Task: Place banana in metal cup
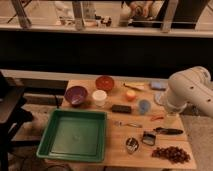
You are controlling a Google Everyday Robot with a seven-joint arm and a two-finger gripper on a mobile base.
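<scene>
Hovering fingers [170,119] spread near right table [117,150] edge

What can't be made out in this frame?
Camera view:
- gripper, under the arm at the right of the table: pale, blurred into things beside it.
- metal cup: inside too dark to see.
- banana, far side: too small for detail.
- arm: cut off by right edge.

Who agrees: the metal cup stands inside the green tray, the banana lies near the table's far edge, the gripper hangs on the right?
The camera view shows the metal cup on the table beside the green tray, not inside it. The banana near the far edge and the gripper on the right are correct.
</scene>
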